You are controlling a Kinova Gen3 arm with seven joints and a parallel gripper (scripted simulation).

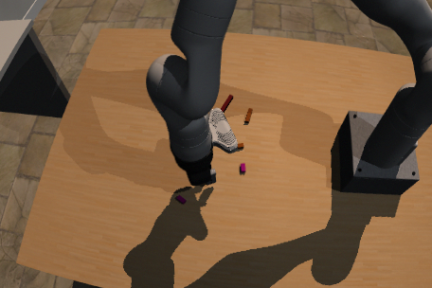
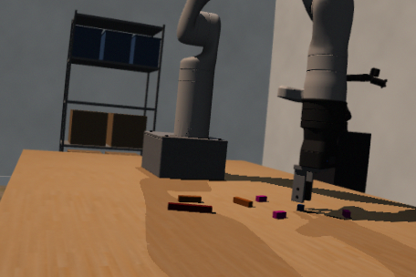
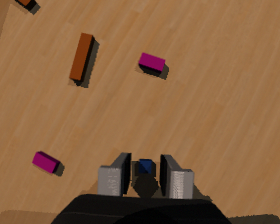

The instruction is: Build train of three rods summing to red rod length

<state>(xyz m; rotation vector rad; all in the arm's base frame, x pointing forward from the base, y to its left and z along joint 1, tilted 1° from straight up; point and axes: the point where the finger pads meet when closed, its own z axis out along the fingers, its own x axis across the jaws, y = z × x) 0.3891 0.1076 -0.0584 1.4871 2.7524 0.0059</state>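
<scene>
My gripper (image 2: 302, 194) is open and hangs just above a small blue rod (image 2: 300, 207) that lies on the table. In the wrist view the blue rod (image 3: 145, 167) shows between the two fingers with a gap on each side. The red rod (image 1: 226, 102) lies flat further off, with an orange rod (image 1: 248, 116) beside it. A second orange rod (image 3: 82, 58) and two magenta rods (image 3: 152, 63) (image 3: 46, 161) lie ahead of the gripper. A third magenta rod (image 1: 180, 199) lies in the arm's shadow. In the top view the gripper (image 1: 204, 178) hides the blue rod.
The robot's base block (image 1: 376, 153) stands at the table's right side. A dark shelf unit (image 2: 111, 84) stands beyond the table. A grey cabinet (image 1: 19, 59) is off the table's left edge.
</scene>
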